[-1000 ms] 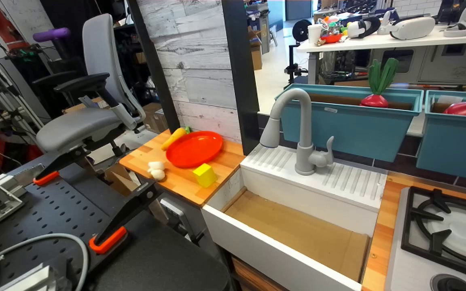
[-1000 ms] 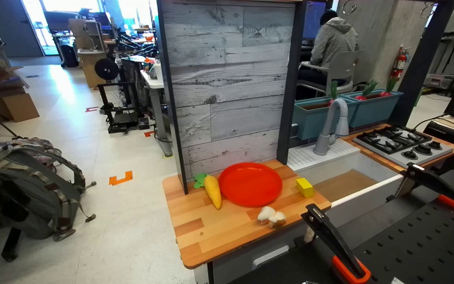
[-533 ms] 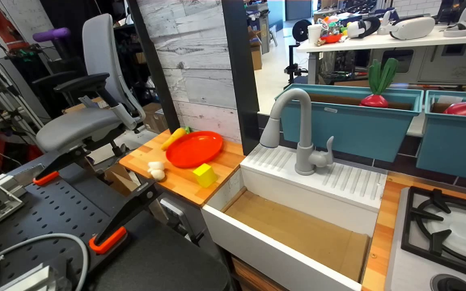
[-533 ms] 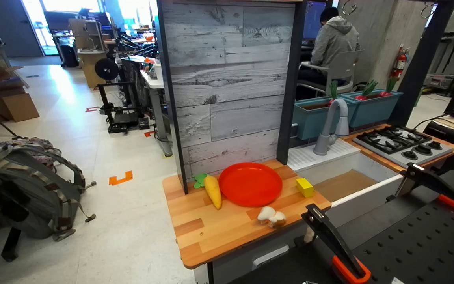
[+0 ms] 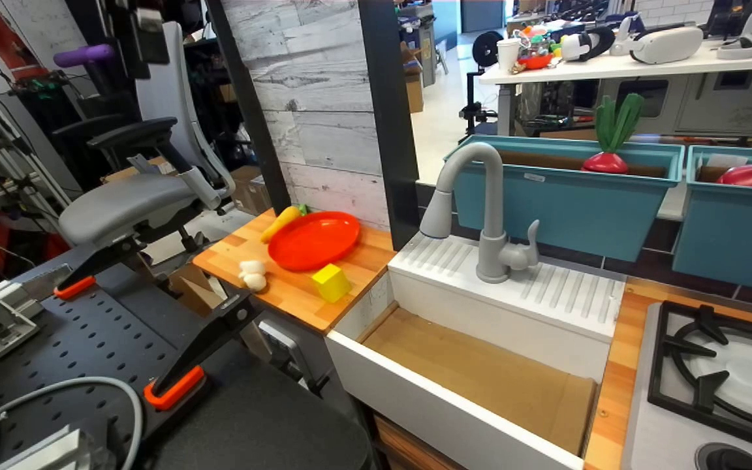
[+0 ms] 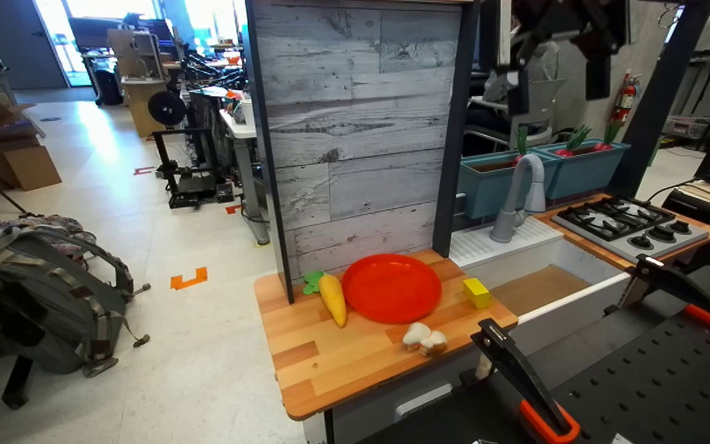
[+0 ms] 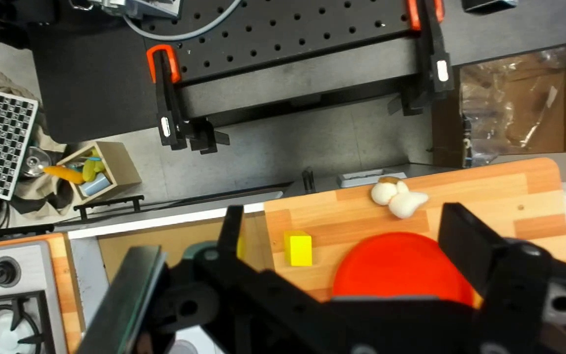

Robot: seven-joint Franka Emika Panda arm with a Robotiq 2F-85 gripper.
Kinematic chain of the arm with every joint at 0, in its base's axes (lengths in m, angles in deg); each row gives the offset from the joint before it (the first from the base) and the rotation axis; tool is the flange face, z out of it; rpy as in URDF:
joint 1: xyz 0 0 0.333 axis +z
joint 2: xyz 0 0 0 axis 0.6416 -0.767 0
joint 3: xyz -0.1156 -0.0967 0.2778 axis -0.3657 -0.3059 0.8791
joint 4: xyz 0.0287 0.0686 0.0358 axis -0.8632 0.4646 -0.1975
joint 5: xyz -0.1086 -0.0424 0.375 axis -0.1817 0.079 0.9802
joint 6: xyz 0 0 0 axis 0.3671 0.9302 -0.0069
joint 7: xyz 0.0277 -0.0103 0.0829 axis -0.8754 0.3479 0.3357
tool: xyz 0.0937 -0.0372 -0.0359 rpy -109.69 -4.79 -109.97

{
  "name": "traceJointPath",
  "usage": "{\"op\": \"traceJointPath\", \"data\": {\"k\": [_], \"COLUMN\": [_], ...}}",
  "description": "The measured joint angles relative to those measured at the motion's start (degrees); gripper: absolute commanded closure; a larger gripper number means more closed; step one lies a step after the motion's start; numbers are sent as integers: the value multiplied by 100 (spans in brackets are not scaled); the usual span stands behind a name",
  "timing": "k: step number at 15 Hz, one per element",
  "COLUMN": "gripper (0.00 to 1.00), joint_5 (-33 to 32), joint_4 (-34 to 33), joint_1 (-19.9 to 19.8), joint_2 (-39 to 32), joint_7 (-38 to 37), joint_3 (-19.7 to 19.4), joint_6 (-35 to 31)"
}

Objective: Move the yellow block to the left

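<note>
The small yellow block (image 5: pixel 331 283) sits on the wooden counter (image 5: pixel 294 301) beside the sink, close to the sink-side edge. It also shows in an exterior view (image 6: pixel 477 293) and in the wrist view (image 7: pixel 299 248), where it lies between the fingers, nearer the left one. My gripper (image 6: pixel 558 92) is open and empty, high above the counter with its fingers pointing down. In the wrist view the jaws of the gripper (image 7: pixel 343 214) stand wide apart. In an exterior view only part of the gripper shows at the top left, cut off by the frame edge.
A red-orange plate (image 6: pixel 392 288) lies next to the block, with a yellow carrot (image 6: pixel 333 300) beyond it. A cream lump (image 6: pixel 424 339) lies near the counter's front edge. The sink (image 5: pixel 480 375) with its grey faucet (image 5: pixel 493 215) adjoins the counter. A wood-patterned wall (image 6: pixel 361 142) rises behind.
My gripper has come into view at the top of both exterior views, where it was absent before. The block and the other things on the counter have not moved.
</note>
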Motion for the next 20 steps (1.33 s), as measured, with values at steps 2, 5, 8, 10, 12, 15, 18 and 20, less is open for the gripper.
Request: {"op": "traceJointPath", "data": {"k": [2,5,8,10,12,15,18,20], "gripper": [0,0,0,0,0,0,0,0], "joint_5": [-164,-301,-422,-506,-617,-768,-796,-796], "joint_4": [3,-1,-56,-127,-171,-207,-281,-379], "joint_1": [-9,-34,-39,-33,14,195,474,667], "joint_2": [-355,-797,-1256,-1612,-1972,-2490,-2962,-3238], "joint_7": [-90,-191,-381,-582,-822,-1157,-1371,-1444], "joint_3": [-135,-423,-692,-812,-904,-1057,-1246,-1374], "joint_6": [-144,-548,-1020,-1390,-1850,-2571,-3143,-3407]}}
